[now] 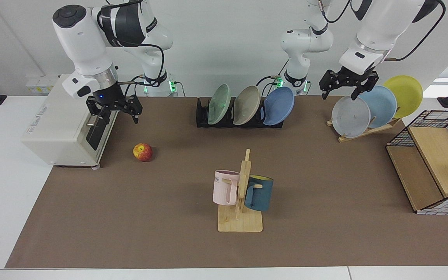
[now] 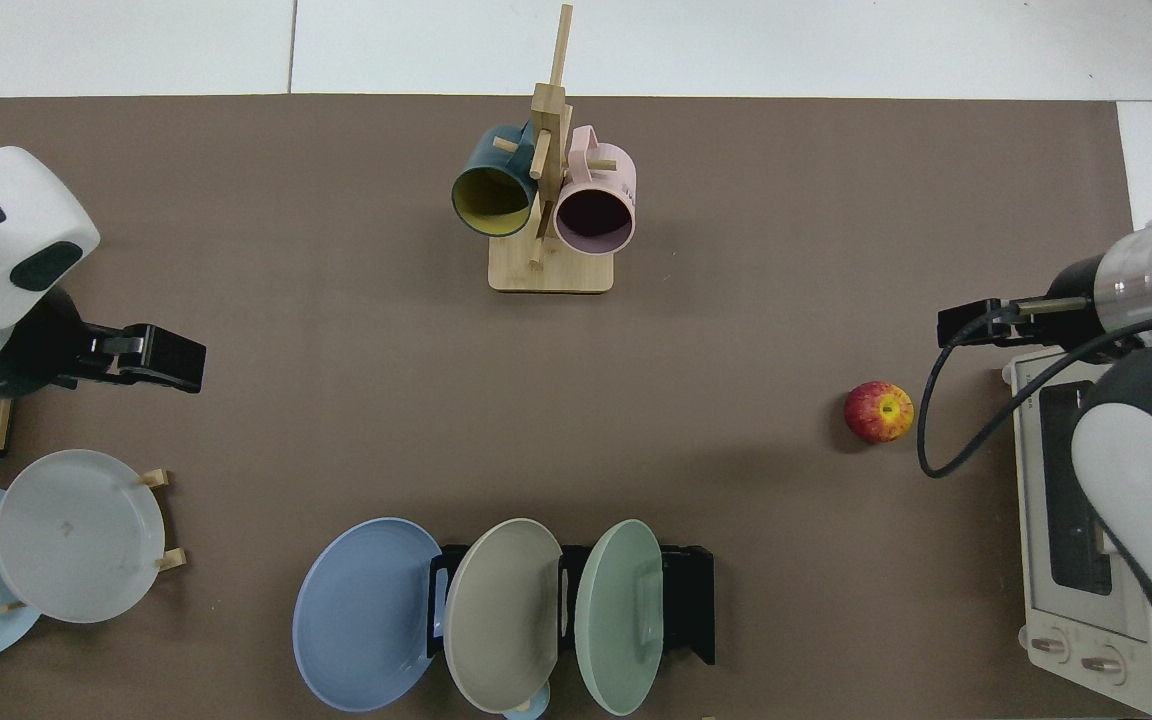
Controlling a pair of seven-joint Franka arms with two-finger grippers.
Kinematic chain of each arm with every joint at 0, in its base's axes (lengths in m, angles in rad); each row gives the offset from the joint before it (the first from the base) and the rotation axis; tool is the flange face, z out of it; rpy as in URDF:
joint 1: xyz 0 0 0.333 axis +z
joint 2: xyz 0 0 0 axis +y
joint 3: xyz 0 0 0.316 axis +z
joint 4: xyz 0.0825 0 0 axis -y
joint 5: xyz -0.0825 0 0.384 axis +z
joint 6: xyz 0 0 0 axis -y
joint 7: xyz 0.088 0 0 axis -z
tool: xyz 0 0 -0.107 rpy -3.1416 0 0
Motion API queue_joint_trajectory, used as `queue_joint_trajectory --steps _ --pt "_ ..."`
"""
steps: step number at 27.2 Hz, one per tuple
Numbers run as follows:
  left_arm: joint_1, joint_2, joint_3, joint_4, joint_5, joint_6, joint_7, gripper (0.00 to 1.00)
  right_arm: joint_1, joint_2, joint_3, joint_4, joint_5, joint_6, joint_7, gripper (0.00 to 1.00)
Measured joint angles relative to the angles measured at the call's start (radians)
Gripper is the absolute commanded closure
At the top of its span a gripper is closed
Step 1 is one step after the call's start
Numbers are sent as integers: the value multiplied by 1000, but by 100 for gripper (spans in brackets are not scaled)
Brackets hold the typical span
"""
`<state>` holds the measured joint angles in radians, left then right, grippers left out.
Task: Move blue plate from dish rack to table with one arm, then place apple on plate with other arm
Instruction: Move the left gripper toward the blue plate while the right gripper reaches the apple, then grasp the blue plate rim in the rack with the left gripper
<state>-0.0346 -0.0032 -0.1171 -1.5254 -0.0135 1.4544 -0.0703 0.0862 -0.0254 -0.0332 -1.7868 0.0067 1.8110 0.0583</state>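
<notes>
Both grippers hang empty above the table; plate and apple untouched.

Your right gripper, fingers spread, hovers by the toaster oven, above the apple on the table. Your left gripper, also spread, hangs over the grey plate. The blue plate leans in the dish rack at the table's far edge.

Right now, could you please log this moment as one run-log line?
blue plate: in dish rack | apple: on table | right gripper: open, near toaster oven | left gripper: open, above grey plate
</notes>
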Motion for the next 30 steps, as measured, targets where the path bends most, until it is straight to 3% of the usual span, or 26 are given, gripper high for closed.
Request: queue_joint_trajectory --steps 8,15,30 --pt "0 -14 5 -17 0 -6 0 0 0 13 0 -99 0 101 0 0" --pt "0 -51 5 -85 0 -1 1 0 0 69 0 -127 0 151 0 0" --pt "-13 -248 -9 -553 -71 221 70 1 -1 146 -1 -196 0 260 0 0"
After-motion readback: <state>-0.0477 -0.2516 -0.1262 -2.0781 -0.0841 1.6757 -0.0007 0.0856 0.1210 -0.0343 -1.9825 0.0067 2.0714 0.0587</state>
